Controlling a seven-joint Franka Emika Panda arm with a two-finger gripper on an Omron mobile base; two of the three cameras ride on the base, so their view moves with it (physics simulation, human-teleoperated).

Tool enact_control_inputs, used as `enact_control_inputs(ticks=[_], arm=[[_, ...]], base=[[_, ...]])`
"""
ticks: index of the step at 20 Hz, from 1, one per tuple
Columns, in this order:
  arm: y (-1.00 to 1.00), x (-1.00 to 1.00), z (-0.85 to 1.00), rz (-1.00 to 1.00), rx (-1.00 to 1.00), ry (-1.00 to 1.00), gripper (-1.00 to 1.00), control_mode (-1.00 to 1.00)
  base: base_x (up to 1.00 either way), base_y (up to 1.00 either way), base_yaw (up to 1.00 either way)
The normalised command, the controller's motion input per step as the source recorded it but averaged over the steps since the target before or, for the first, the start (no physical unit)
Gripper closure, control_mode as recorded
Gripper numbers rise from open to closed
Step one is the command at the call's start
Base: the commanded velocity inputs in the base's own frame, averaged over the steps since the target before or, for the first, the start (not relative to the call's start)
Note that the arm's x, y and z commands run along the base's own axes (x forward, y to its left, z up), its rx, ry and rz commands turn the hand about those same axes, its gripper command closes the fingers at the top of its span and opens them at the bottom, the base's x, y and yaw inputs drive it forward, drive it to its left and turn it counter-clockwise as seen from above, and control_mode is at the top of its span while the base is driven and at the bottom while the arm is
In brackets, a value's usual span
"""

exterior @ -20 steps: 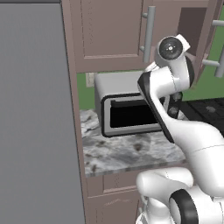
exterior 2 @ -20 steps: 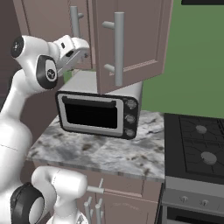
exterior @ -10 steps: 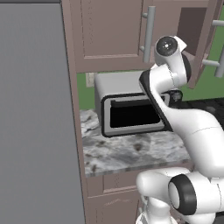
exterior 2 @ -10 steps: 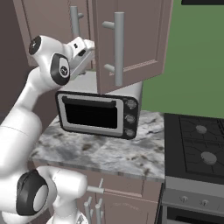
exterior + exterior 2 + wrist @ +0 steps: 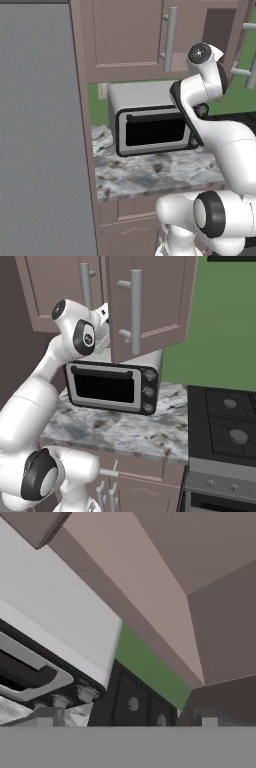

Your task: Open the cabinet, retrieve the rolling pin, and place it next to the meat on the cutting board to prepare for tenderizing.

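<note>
Swinging outward, the cabinet (image 5: 150, 301) door stood ajar; gripper wide, holding nothing. Next probably: push the door wider open from its inner side.

cabinet (image 5: 150, 301) matt mauve-brown, painted-wood look, bar handles (image 5: 135, 311) smooth grey metal; counter (image 5: 150, 172) speckled polished stone; toaster oven (image 5: 112, 387) brushed silver, glossy black glass door

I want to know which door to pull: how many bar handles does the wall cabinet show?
2 on the wall cabinet: the left door's handle stands behind the arm; the right door's handle is on the door swung ajar.
</note>
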Motion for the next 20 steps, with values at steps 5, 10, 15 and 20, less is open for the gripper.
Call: enact_control_inputs(ticks=[5, 10, 15, 20], arm=[[-0.65, -0.30, -0.13, -0.09, -0.05, 0.01, -1.00, -1.00], [-0.64, -0.66, -0.04, -0.13, -0.05, 0.00, -1.00, -1.00], [-0.73, -0.40, -0.03, -0.14, -0.04, 0.00, -1.00, -1.00], [-0.85, -0.01, -0.02, -0.10, -0.01, 0.00, -1.00, -1.00]], base=[[0.00, 0.00, 0.00], [0.00, 0.00, 0.00], [0.00, 0.00, 0.00], [0.00, 0.00, 0.00]])
